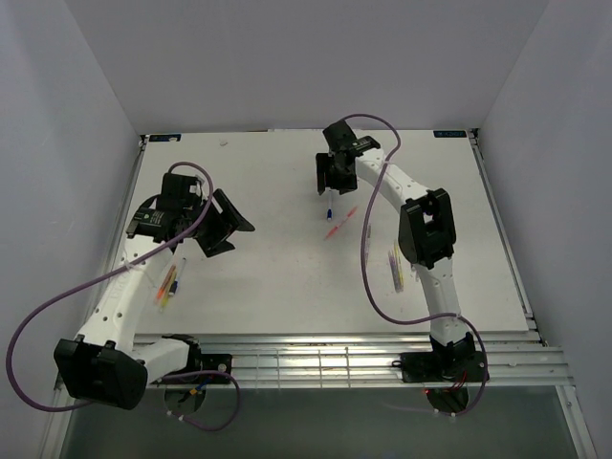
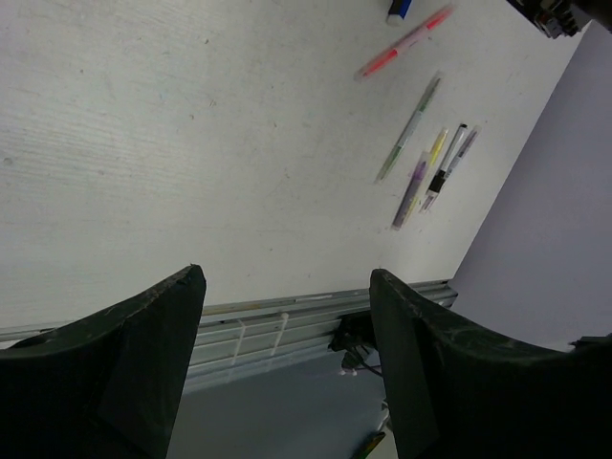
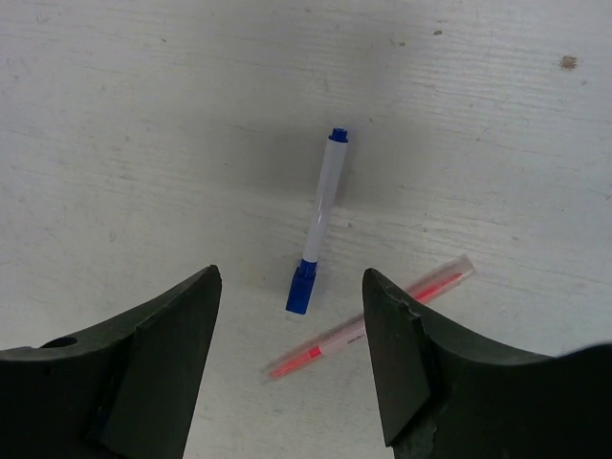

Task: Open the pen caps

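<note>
The right gripper [image 3: 289, 277] is hanging with fingers spread over the blue-white pen [image 3: 321, 210], whose blue cap [image 3: 301, 290] is sitting on, a pink pen [image 3: 373, 320] lying just beside. The left gripper [image 2: 287, 275] is gaping too, empty.

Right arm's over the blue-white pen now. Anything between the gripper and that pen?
Nothing visible. The right gripper is open above the blue-white pen, which lies on bare table between the fingers. The pink pen lies just beyond its blue cap, apart from it, not across it.
</note>
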Controlling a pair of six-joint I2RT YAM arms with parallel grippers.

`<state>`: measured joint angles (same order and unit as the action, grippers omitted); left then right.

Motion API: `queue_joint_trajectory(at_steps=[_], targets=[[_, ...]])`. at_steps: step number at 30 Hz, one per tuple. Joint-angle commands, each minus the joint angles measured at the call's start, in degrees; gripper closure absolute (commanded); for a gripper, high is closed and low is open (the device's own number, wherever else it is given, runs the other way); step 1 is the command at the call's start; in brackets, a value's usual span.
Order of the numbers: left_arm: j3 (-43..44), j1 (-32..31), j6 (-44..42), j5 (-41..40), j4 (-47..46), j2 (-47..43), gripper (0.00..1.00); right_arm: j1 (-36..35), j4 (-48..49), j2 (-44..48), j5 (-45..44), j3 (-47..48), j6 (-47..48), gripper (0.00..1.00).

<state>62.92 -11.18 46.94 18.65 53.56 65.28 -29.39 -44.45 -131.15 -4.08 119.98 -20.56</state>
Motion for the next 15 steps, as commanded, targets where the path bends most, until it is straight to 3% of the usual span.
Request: queue_joint_trajectory(at_steps=[1,10,15], targets=[[4.1,-0.9,-0.5,-1.3,3.6,-0.1,0.20,-0.4,-2.3,-1.8,1.3,3.3,0.3,0.33],[8.5,-3.3,-1.2,-2.1,6.5,4.2,0.15,-0.7,-1.4,-5.8,-0.5,2.8,1.6,0.35],[10.6,-3.6,-2.4,-2.0,7.8,6.7,0.15,-0.8,-1.7,-7.9,-1.7,6.0,1.2,0.43]])
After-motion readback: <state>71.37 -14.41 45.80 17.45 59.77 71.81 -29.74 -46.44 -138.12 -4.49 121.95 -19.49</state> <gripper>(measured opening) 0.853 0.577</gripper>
